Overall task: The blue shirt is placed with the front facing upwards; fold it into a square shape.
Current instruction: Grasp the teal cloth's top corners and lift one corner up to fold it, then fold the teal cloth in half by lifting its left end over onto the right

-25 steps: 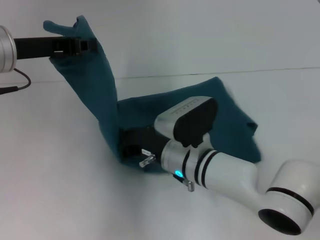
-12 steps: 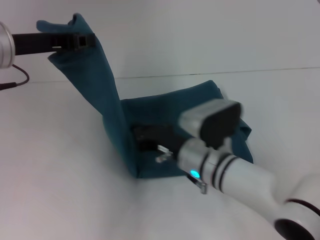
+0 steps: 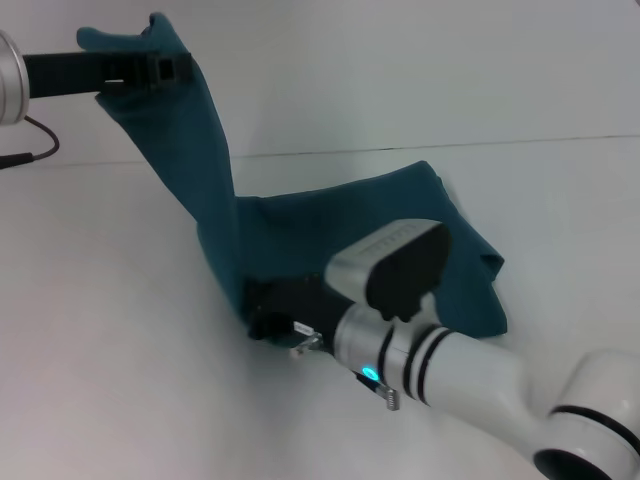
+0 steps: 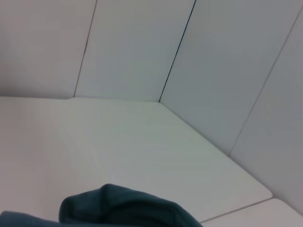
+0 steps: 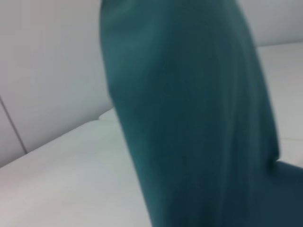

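Observation:
The blue shirt (image 3: 330, 215) lies bunched on the white table, and one side of it is pulled up into a tall flap at the far left. My left gripper (image 3: 150, 72) is high above the table, shut on the top of that flap. My right gripper (image 3: 262, 315) is low at the shirt's near-left corner and shut on the cloth there; its black fingers show against the cloth. A fold of the shirt (image 4: 123, 208) shows in the left wrist view. The hanging flap of the shirt (image 5: 189, 118) fills the right wrist view.
The white table (image 3: 100, 330) spreads bare to the left and near side of the shirt. Its back edge meets a pale wall (image 3: 400, 70). A black cable (image 3: 30, 155) loops below my left arm. My right arm's white links (image 3: 470, 375) cross the near right.
My right gripper moved a little right, then came back left and nearer, and the shirt's near corner shifted with it. The left gripper held the raised flap almost still.

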